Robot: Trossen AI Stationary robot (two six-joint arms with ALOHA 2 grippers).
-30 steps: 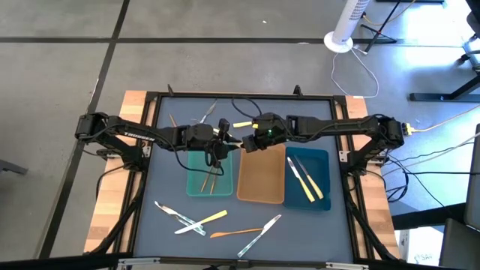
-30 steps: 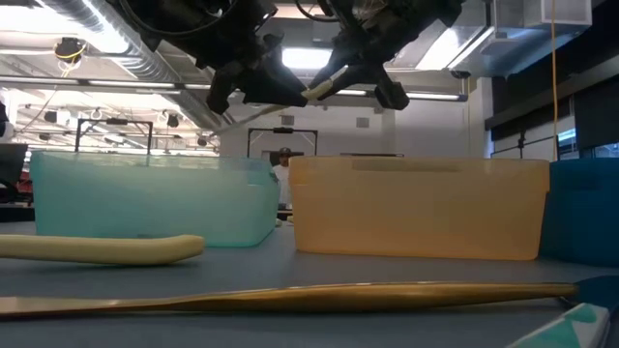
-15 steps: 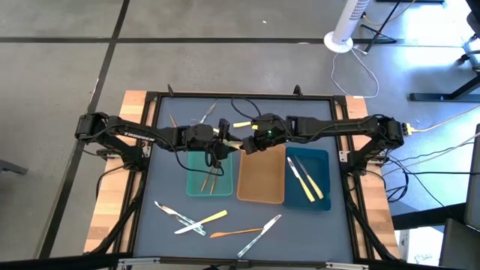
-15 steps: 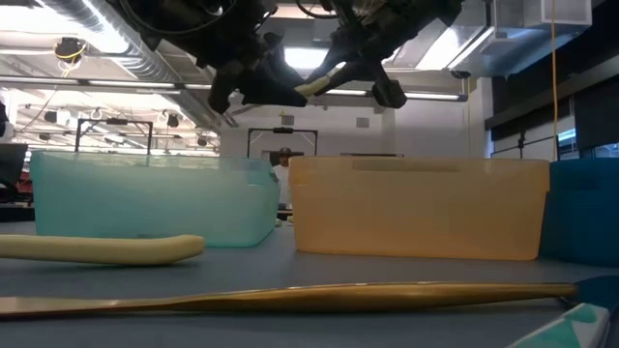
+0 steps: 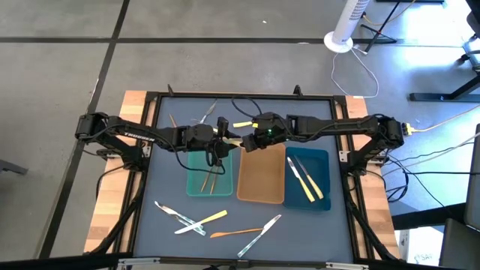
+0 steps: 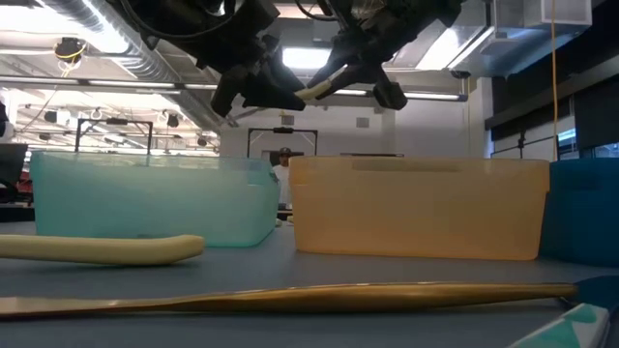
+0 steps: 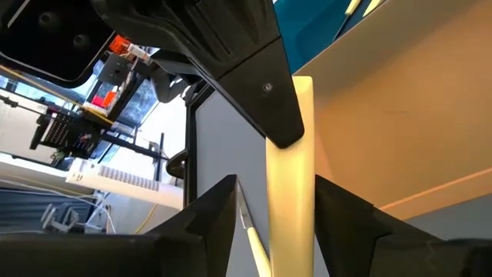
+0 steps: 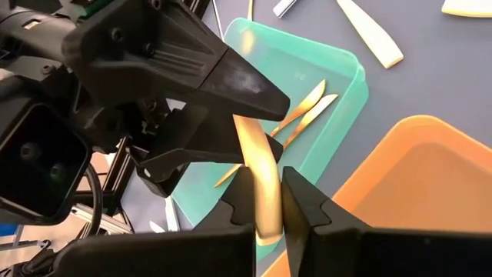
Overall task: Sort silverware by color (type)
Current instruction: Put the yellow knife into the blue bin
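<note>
Gripping yellow utensil (image 8: 258,181), right end effector (image 8: 267,201); no legible labels.

Overhead view. The left tool (image 5: 223,140) and right tool (image 5: 245,141) met above the gap between the teal tray (image 5: 196,186) and tan tray (image 5: 260,180), a yellow-handled utensil (image 5: 235,140) between them. The dark-blue tray (image 5: 325,184) held utensils; more lay loose on the bench (image 5: 157,232).
</note>
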